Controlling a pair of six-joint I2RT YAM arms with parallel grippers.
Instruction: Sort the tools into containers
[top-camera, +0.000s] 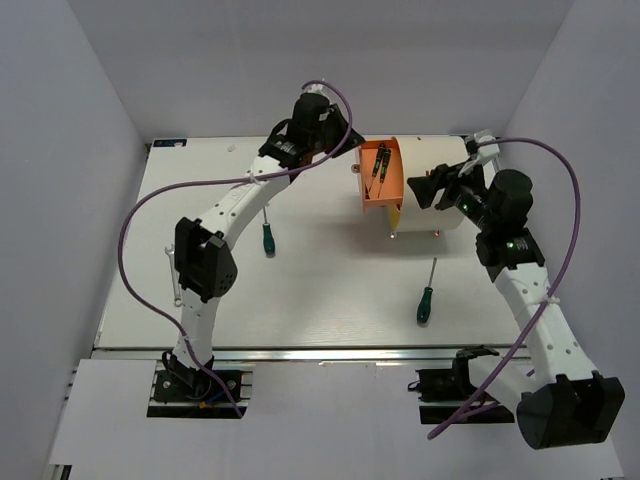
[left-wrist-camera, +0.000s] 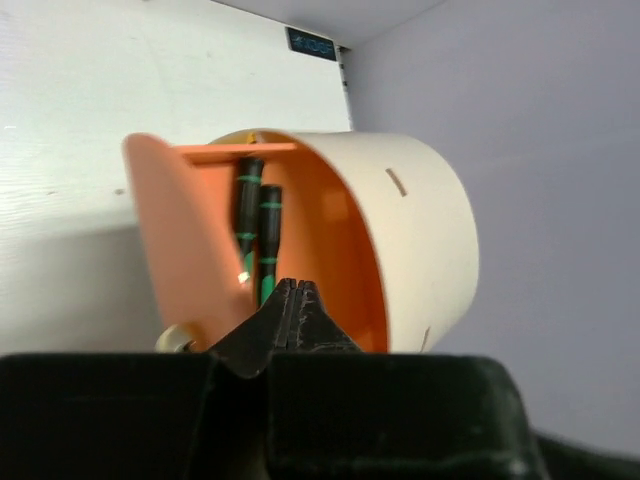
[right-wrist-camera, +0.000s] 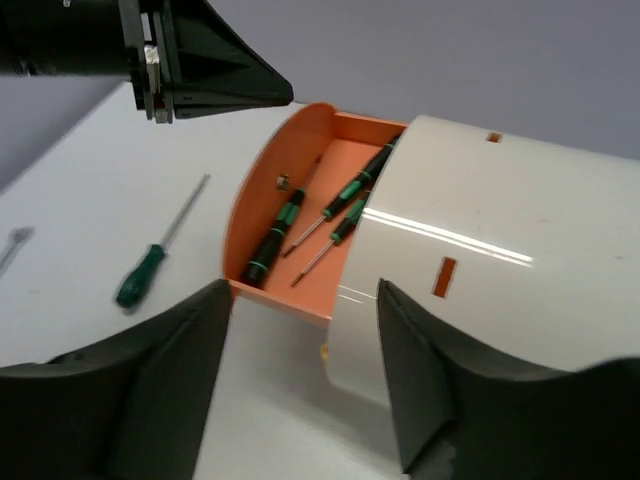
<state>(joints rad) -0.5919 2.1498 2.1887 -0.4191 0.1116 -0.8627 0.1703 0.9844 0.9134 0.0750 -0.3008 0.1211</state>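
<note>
Closed left hand (left-wrist-camera: 296, 292) faces the orange box drawer (left-wrist-camera: 190, 240). Two of its black-and-green screwdrivers (right-wrist-camera: 352, 186) point shafts toward the table's near edge.

A white table (top-camera: 330, 290) was enclosed by plain grey walls (top-camera: 200, 60) at nine, twelve and three o'clock.

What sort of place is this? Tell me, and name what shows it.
Likely a robot lab test cell: a white table boxed in by plain walls, two arms bolted at its near edge, and staged props, screwdrivers and a white drum.
</note>
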